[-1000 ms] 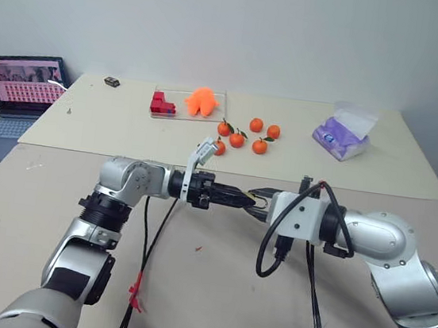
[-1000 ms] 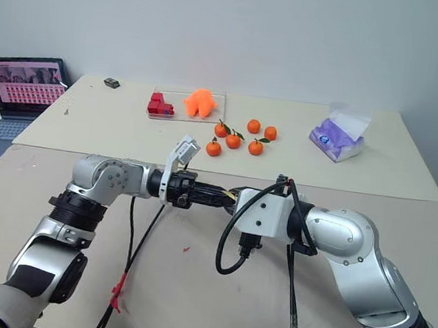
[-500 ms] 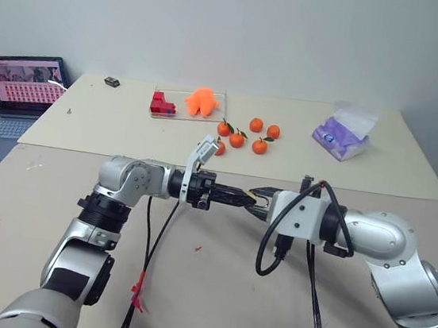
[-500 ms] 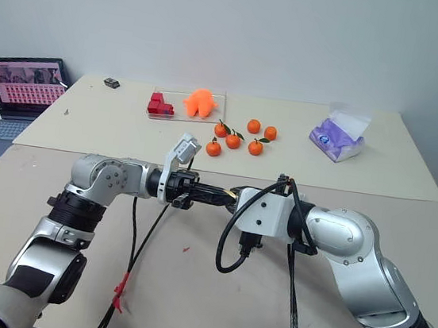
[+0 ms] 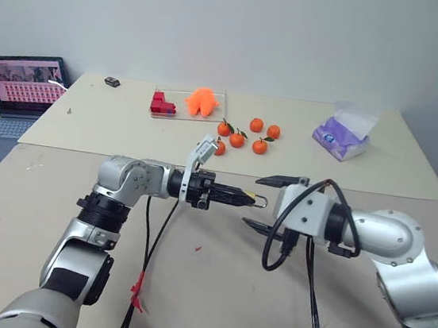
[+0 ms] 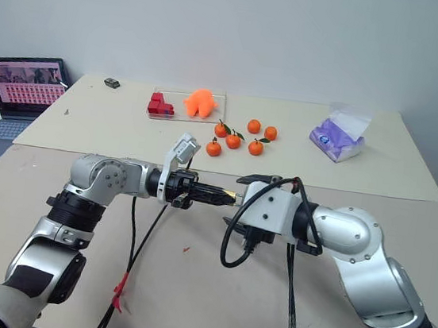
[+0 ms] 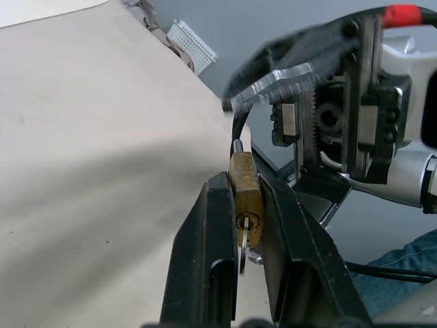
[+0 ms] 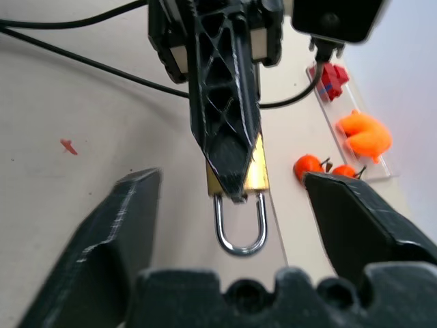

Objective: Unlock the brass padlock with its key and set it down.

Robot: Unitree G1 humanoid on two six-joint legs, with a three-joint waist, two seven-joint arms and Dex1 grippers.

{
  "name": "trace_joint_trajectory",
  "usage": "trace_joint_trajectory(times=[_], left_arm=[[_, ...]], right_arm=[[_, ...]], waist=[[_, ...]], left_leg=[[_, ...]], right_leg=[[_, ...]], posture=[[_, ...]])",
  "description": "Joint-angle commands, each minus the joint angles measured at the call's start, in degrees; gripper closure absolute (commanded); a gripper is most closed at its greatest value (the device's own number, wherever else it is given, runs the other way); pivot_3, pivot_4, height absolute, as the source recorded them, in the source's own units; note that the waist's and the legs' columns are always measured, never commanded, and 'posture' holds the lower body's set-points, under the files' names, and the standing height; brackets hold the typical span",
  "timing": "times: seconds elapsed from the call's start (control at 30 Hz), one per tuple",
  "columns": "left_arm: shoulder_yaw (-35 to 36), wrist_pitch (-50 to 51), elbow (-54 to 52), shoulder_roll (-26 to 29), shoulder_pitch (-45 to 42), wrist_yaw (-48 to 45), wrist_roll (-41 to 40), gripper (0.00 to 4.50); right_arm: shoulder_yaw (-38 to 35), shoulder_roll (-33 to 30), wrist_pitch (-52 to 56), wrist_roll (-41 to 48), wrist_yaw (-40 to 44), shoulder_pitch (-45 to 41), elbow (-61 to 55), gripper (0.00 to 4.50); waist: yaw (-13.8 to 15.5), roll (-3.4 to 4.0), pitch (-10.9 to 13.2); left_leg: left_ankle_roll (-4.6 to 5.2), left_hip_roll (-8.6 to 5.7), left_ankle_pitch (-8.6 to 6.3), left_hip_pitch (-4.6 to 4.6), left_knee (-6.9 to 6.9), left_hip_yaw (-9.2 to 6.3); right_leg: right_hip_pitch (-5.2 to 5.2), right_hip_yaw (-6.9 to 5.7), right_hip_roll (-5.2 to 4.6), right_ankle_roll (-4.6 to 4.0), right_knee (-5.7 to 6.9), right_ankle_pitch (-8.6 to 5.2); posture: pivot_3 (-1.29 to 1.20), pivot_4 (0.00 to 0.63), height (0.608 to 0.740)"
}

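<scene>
On the far counter (image 5: pixel 127 133) ahead of me: six oranges (image 5: pixel 237 140), a purple tissue pack (image 5: pixel 340 139), red blocks (image 5: pixel 161 104) beside an orange toy (image 5: pixel 201 102). An open laptop (image 5: pixel 22 88) stands at my far left.

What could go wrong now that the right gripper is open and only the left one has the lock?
The brass padlock hangs above the table, pinched only between the left gripper fingers, so it could slip and drop. The key sits in the keyhole unheld and might fall out. The open right gripper straddles the shackle and could knock the lock when closing.
</scene>
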Motion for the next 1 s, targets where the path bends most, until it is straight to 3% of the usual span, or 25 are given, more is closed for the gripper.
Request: trace_joint_trajectory(times=[0.03,0.1,0.13,0.2,0.47,0.53,1.0], left_arm=[[0.93,-0.76,-0.60,0.78,-0.96,-0.74,-0.05,4.42],[0.83,-0.95,-0.45,0.91,-1.03,-0.83,0.09,4.42],[0.79,-1.03,-0.41,0.93,-1.07,-0.86,0.17,4.42],[0.82,-1.04,-0.27,0.94,-1.26,-0.92,0.26,4.42],[0.31,-1.42,-0.81,0.85,-1.73,-1.25,0.69,4.42],[0.33,-1.29,-1.07,0.63,-1.72,-1.12,0.65,4.42],[-0.98,-1.61,-2.51,-0.79,-3.35,-1.18,0.76,4.42]], right_arm=[[-7.51,-1.75,4.78,5.79,1.06,-2.72,-0.65,0.05],[-9.60,-2.71,5.65,7.92,1.57,-2.22,-0.19,0.05],[-10.19,-3.30,5.56,8.47,1.82,-1.70,0.05,0.60],[-10.59,-4.23,5.09,9.15,1.85,-1.07,0.47,1.12],[-9.27,-3.75,5.18,11.74,-0.33,-0.24,0.04,3.96],[-8.50,-3.57,4.90,12.25,-0.67,0.05,-0.10,4.46],[-3.03,-2.44,3.28,11.92,-3.05,-1.33,0.81,4.46]], waist=[[-0.07,0.00,0.01],[-0.05,0.00,0.01],[-0.02,0.00,0.02],[-0.05,-0.01,0.02],[-0.10,0.02,0.03],[-0.09,0.01,0.03],[-0.07,0.02,0.04]], left_leg=[[0.01,0.00,0.00,0.01,-0.01,0.00],[0.01,0.00,-0.01,0.02,-0.02,0.00],[0.01,0.00,-0.01,0.03,-0.04,0.00],[0.02,0.00,-0.01,0.02,-0.05,0.00],[0.02,0.00,-0.01,-0.01,-0.05,0.01],[0.02,0.00,-0.01,-0.01,-0.04,0.01],[0.02,0.00,-0.01,-0.02,-0.04,0.01]], right_leg=[[0.00,0.00,0.00,0.00,-0.01,0.00],[0.00,0.00,0.00,0.01,-0.01,-0.01],[0.00,-0.01,0.00,0.01,-0.01,-0.01],[0.00,-0.01,0.00,0.03,-0.03,-0.02],[0.00,0.01,0.00,0.04,-0.05,-0.03],[0.00,0.01,0.00,0.04,-0.06,-0.03],[0.00,0.01,0.00,0.05,-0.06,-0.03]], posture=[[0.00,0.150,0.661],[0.00,0.150,0.661],[0.00,0.150,0.661],[0.00,0.150,0.661],[0.00,0.150,0.661],[0.00,0.150,0.661],[0.00,0.150,0.661]])
